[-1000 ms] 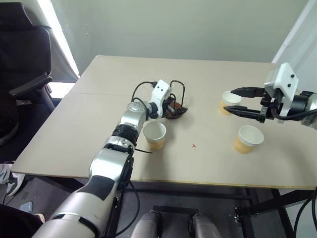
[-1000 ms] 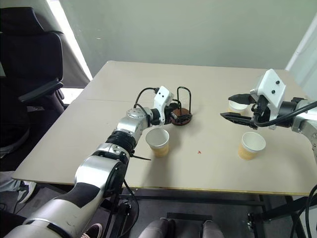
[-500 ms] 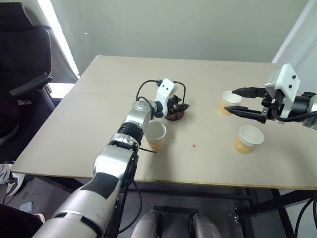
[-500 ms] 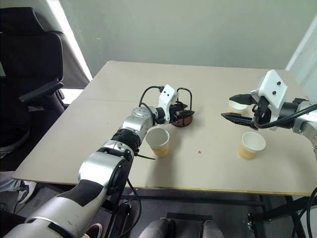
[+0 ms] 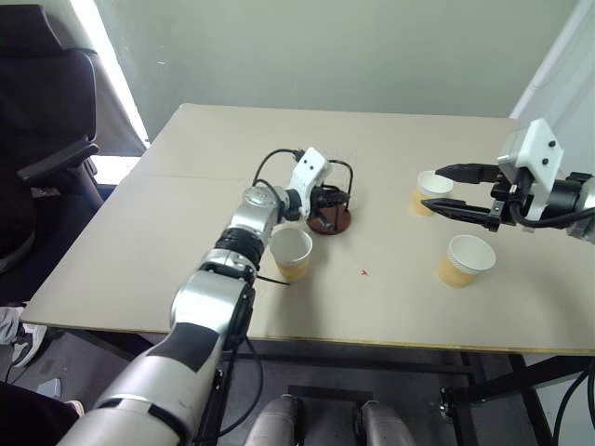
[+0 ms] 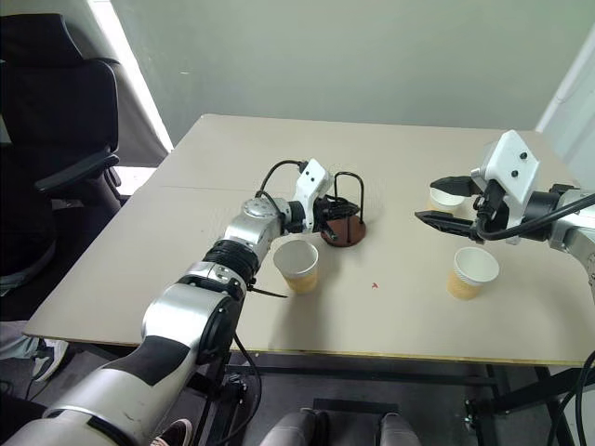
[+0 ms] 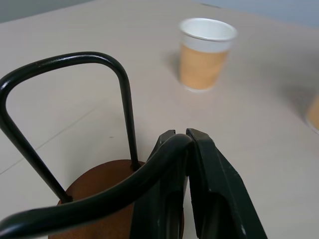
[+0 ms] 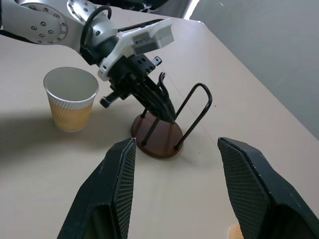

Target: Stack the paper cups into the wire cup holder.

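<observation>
Left gripper (image 7: 185,142) pinched on a wire loop of wire cup holder (image 6: 343,217) mid-table; keep it upright, don't tip it. Right gripper (image 8: 172,191) spread, empty; paper cups (image 5: 291,254) stand loose

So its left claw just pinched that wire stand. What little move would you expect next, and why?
Probably a short drag or steadying of the wire cup holder, though I can't be sure. The left gripper is shut on one wire loop, no cup is in the holder, and three paper cups stand apart on the table: one beside the left arm, two near the open right gripper.
</observation>
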Available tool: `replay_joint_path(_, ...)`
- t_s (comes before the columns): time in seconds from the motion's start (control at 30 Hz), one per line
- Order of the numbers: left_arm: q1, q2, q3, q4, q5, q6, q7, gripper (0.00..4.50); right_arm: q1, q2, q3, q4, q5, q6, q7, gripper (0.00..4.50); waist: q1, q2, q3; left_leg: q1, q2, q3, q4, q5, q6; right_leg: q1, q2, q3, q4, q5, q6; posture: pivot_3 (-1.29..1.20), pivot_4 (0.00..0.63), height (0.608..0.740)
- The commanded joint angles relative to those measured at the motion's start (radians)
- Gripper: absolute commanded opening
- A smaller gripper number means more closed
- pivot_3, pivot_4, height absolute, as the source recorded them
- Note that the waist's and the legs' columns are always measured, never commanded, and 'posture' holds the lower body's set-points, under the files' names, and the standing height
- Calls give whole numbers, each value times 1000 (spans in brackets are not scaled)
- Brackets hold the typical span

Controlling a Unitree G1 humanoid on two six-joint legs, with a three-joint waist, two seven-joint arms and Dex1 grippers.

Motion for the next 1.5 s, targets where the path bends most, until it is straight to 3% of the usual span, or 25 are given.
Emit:
replay_joint_path(0.03, -35, 0, -12, -63, -2, -45, -93, 26, -6, -13, -49, -32, 17, 5, -14, 2634, 1, 0, 0, 0, 0, 0, 0, 0, 0, 0, 0, 0, 0, 0, 0, 0, 150, 740)
replay_joint_path(0.4, -18, -77, -63, -230, -37, -1, -330, 26, 80, -66, -134, -75, 49, 75, -11, 2634, 7, 0, 0, -9, -1, 0, 16, -9, 5, -1, -1, 1, -1, 1, 3, 0, 150, 740)
replay_joint_path(0.67, 36, -73, -134, -332, -34, 45, -464, 26, 209, -155, -275, -97, 93, 136, 43, 2634, 7, 0, 0, -10, 0, 0, 17, -14, -3, -2, -1, 1, -1, 2, 7, 0, 150, 740)
replay_joint_path(0.9, 56, -71, -157, -340, -29, 38, -474, 26, 274, -202, -350, -102, 96, 143, 69, 2634, 7, 0, 0, -10, 0, 0, 18, -13, -3, -1, -1, 1, -1, 2, 6, 0, 150, 740)
replay_joint_path(1.23, 73, -89, -159, -299, -17, 22, -415, 26, 276, -191, -337, -110, 99, 128, 46, 2634, 7, 0, 0, -10, -1, 1, 18, -13, -3, -1, -1, 2, -1, 2, 7, 0, 150, 740)
replay_joint_path(1.33, 68, -95, -154, -280, -21, 16, -399, 821, 278, -188, -329, -110, 95, 119, 43, 2634, 7, 0, 0, -10, -1, 1, 18, -13, -3, -1, -1, 2, -1, 2, 7, 0, 150, 740)
replay_joint_path(1.5, 65, -95, -157, -266, -15, -6, -378, 2581, 284, -187, -326, -112, 95, 113, 39, 2634, 7, 0, 0, -10, -1, 1, 18, -13, -3, -1, -1, 2, -1, 3, 8, 0, 150, 740)
